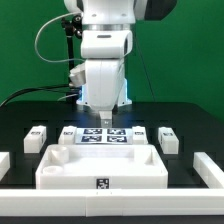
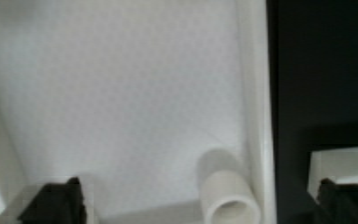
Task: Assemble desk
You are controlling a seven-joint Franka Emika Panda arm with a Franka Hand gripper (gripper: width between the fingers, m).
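The desk panel [image 1: 100,168], a large white rimmed rectangle, lies at the front middle of the black table. In the wrist view its surface [image 2: 123,110] fills most of the picture, with a round corner socket [image 2: 226,192] near its rim. My gripper [image 1: 103,122] hangs open and empty above the panel's far edge. In the wrist view the gripper [image 2: 197,205] spans the rim: one dark finger [image 2: 51,202] is over the panel, the other [image 2: 345,202] over the black table. White tagged legs lie at the exterior view's left [image 1: 37,138] and right [image 1: 167,140].
The marker board [image 1: 100,135] lies flat behind the panel, under the gripper. More white parts sit at the far left [image 1: 4,162] and far right [image 1: 210,168] table edges. A white part [image 2: 346,160] shows beside the panel in the wrist view. A green wall stands behind.
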